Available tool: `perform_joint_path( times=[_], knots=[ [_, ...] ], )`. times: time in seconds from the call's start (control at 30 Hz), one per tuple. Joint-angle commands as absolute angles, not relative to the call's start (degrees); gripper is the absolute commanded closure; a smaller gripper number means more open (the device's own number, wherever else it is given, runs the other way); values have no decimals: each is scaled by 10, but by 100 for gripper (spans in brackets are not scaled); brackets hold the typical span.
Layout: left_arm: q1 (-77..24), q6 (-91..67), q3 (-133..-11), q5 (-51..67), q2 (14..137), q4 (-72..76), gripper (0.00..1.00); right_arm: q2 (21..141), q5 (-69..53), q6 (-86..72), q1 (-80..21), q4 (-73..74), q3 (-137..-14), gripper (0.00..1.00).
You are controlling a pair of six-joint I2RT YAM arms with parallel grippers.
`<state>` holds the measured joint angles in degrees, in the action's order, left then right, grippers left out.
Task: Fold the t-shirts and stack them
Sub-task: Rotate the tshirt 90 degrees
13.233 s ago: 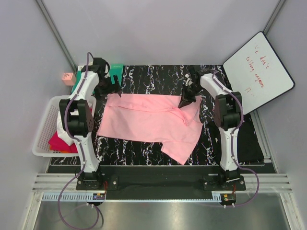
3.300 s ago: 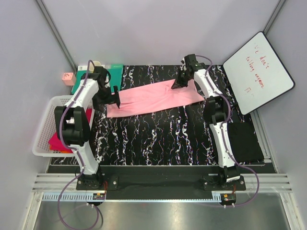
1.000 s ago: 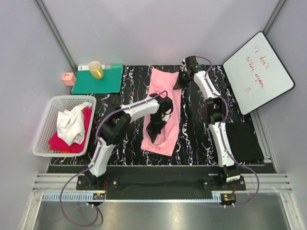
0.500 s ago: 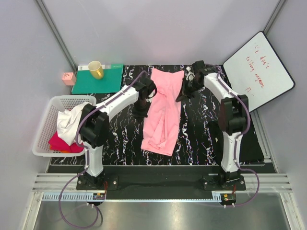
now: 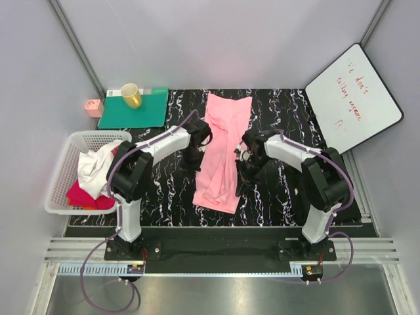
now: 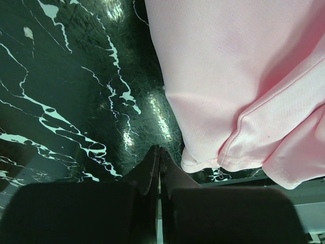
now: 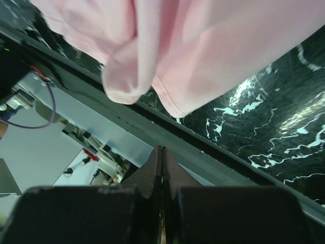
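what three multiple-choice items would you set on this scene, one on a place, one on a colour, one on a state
1. Where does the yellow cup stand?
A. on the green mat at the far left
B. at the near right corner
C. at the middle of the near edge

2. What colour is the t-shirt lying lengthwise on the table?
A. white
B. light pink
C. magenta

3. How do the left pincer and the right pincer stand?
A. both shut
B. both open
C. left open, right shut

Answers:
1 A, the top view shows the cup standing on the mat at the far left.
2 B, the cloth is pale pink in all three views.
3 A, each wrist view shows its fingertips pressed together with nothing between them.
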<state>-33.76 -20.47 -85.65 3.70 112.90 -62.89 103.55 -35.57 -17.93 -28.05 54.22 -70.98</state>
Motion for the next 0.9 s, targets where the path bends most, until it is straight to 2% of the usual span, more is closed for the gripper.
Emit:
perform_joint_path(
  times=[0.0,0.27,0.5,0.73,0.87],
  knots=[
    [-330,-232,-856,45,1072,-614,100,1008,-335,-190,-312,547,-665,100],
    [-323,-252,-858,41,1033,-625,100,1056,-304,-209,-346,493,-635,100],
    [-323,-240,-820,24,998,-629,100,1085,-292,-228,-361,488,-692,100],
    [-323,-220,-783,19,978,-623,100,1171,-290,-244,-389,486,-739,100],
    [-322,-213,-789,17,977,-624,100,1207,-243,-249,-402,530,-745,100]
  ],
)
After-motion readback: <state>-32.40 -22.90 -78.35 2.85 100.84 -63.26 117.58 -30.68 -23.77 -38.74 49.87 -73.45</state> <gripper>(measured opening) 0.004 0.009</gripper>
